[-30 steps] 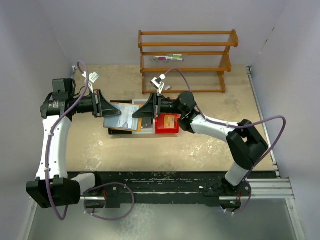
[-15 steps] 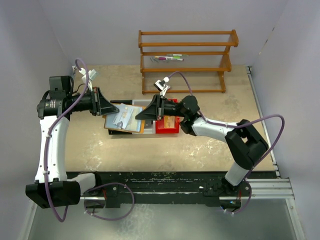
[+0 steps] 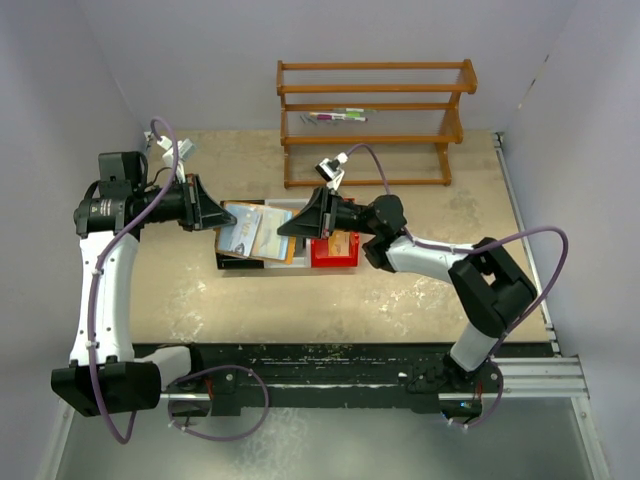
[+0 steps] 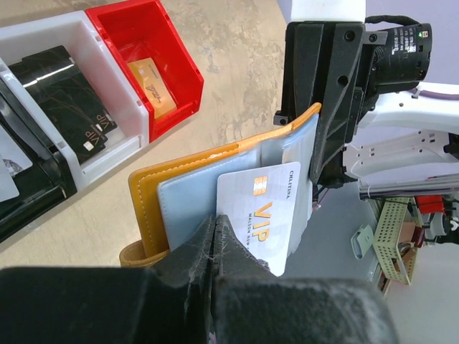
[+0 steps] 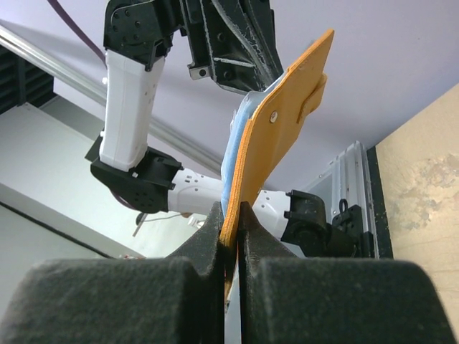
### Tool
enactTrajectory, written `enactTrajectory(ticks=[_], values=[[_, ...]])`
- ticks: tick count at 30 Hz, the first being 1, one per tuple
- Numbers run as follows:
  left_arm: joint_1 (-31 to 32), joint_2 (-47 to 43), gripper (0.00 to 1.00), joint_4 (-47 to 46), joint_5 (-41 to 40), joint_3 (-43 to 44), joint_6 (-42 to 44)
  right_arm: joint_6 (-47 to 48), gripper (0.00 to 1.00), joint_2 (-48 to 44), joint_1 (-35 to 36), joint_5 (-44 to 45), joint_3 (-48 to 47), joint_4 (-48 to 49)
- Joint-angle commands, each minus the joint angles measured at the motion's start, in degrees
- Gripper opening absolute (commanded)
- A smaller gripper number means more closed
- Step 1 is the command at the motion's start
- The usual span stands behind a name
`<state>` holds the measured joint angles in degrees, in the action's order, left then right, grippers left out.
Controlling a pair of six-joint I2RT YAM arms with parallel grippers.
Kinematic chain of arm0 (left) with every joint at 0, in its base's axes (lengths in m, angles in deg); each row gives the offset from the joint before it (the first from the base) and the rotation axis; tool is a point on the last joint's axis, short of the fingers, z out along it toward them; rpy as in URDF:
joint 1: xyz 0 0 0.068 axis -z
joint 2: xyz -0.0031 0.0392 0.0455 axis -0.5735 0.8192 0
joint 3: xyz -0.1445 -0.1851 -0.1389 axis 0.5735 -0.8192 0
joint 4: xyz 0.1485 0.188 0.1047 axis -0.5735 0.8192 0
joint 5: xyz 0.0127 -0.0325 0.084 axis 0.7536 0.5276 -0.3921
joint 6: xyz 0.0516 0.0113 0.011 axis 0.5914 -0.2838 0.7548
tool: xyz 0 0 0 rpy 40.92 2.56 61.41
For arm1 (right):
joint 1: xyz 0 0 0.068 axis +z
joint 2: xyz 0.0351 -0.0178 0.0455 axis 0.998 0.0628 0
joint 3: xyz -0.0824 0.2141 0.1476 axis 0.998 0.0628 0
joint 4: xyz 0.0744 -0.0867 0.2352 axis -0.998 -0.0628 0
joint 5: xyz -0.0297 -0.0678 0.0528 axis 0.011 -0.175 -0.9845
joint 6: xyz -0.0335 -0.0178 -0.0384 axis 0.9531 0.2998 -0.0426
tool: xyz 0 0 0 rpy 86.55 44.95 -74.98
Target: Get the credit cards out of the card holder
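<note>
The card holder (image 4: 147, 204) is a tan-orange wallet, pale blue-grey inside, held open in the air above the bins. My right gripper (image 5: 231, 215) is shut on its far edge, and in the top view this gripper (image 3: 292, 226) stands just right of the card holder (image 3: 272, 235). A white credit card (image 4: 262, 211) marked VIP sticks partly out of an inner pocket. My left gripper (image 4: 215, 228) is shut on that card's near corner; from above, the left gripper (image 3: 212, 215) sits at the card's (image 3: 238, 236) left end.
A red bin (image 4: 176, 64) holds an orange card (image 4: 152, 82). Beside it a white bin (image 4: 107, 140) holds a black card (image 4: 64, 93), and a black bin (image 4: 32, 193) lies further left. A wooden rack (image 3: 375, 125) stands at the back of the table.
My left gripper has barely moved while the right gripper and card holder shifted slightly right. The white card now shows further out of the pocket.
</note>
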<state>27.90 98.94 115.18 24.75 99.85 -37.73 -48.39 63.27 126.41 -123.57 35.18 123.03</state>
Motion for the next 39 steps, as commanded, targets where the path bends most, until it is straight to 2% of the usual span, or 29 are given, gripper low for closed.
enactTrajectory(ticks=[1, 7, 10, 12, 14, 17, 20, 25, 28, 33, 35, 37, 38, 39], values=[[0.0, 0.6, 0.00, -1.6, 0.0, 1.1, -0.6, 1.4, 0.00, -0.5, -0.8, 1.1, 0.1, 0.3], [0.0, 1.9, 0.00, -6.1, 0.6, -2.4, -4.4, 1.3, 0.00, 0.9, -0.9, 3.1, -1.0, -6.1], [0.0, 2.9, 0.00, -10.6, -0.9, -5.3, -6.6, -4.9, 0.00, 4.2, -1.0, 5.7, -1.4, -4.1], [0.0, 5.2, 0.00, -12.3, -3.5, -5.4, -6.5, -10.8, 0.00, 7.5, -1.0, 8.2, -2.4, 0.7], [0.1, 8.4, 0.00, -14.2, -6.6, -4.8, -5.7, -12.9, 0.00, 9.9, -1.0, 9.5, -5.1, 0.9], [0.1, 12.9, 0.00, -18.6, -9.3, -4.9, -4.3, -8.1, 0.00, 10.8, -1.3, 10.8, -9.5, -6.4], [0.2, 18.7, 0.00, -20.1, -11.6, -3.0, -0.3, 1.3, 0.00, 11.9, -2.8, 12.2, -14.1, -16.3], [-0.5, 27.7, 0.00, -11.5, -13.1, 6.1, 8.2, 12.9, 0.00, 12.0, -6.9, 14.1, -16.0, -26.5], [-0.7, 27.0, 0.00, -8.0, -12.9, 7.4, 14.5, 19.0, 0.00, 10.0, -8.6, 14.0, -15.6, -30.4], [-0.7, 22.1, 0.01, -5.4, -14.8, 3.9, 21.8, 19.7, 0.00, 8.4, -10.9, 9.4, -13.8, -29.7], [-0.7, 21.7, 0.12, -1.2, -13.9, 3.9, 27.1, 19.5, 0.00, 7.2, -11.2, 8.8, -12.1, -28.8], [-0.7, 21.6, 0.29, 4.3, -12.1, 4.2, 33.4, 19.6, 0.00, 6.1, -11.3, 8.0, -10.8, -28.6], [-0.7, 21.5, 0.42, 7.0, -11.2, 4.3, 37.1, 19.8, 0.00, 5.5, -11.3, 7.9, -9.8, -28.7], [-0.6, 21.0, 0.47, 8.6, -11.2, 4.1, 39.3, 20.0, 0.00, 4.7, -11.3, 7.7, -9.1, -28.5]])
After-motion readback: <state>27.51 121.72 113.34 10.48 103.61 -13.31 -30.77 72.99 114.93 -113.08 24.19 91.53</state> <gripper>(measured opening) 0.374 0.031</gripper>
